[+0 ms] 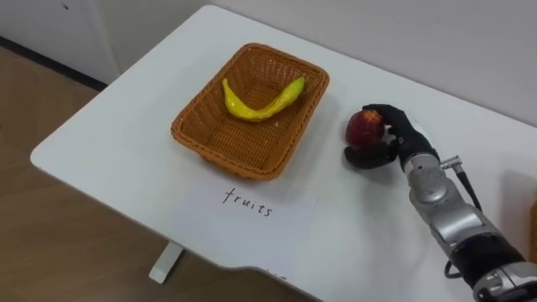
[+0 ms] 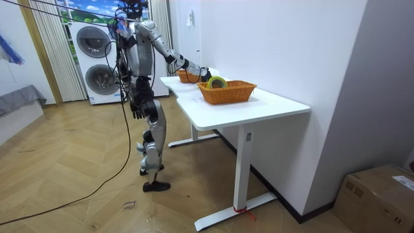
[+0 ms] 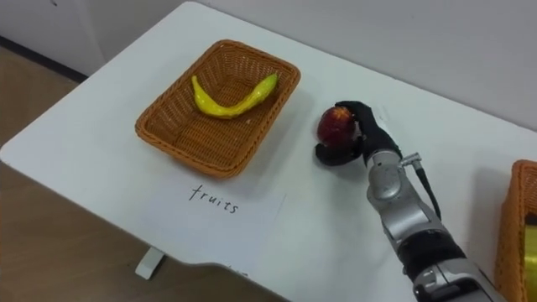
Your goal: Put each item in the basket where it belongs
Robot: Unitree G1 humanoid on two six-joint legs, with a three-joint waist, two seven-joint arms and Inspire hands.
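A wicker fruit basket (image 1: 193,130) stands on the white table (image 1: 126,159) with a yellow banana (image 1: 260,102) lying in it. Just right of the basket, my right hand (image 1: 394,134) has its dark fingers curled round a red apple (image 1: 365,127), held at or just above the table top. In the right eye view the same apple (image 3: 336,126) sits in that hand (image 3: 362,134), beside the basket (image 3: 164,126). In the room view my left hand (image 2: 137,111) hangs idle at my side.
A paper label (image 1: 247,201) with handwriting lies in front of the fruit basket. A second wicker basket (image 3: 512,226) stands at the right edge; in the room view this basket (image 2: 226,90) holds a yellow-green roll. I stand at the table's long side; washing machines (image 2: 97,58) are behind.
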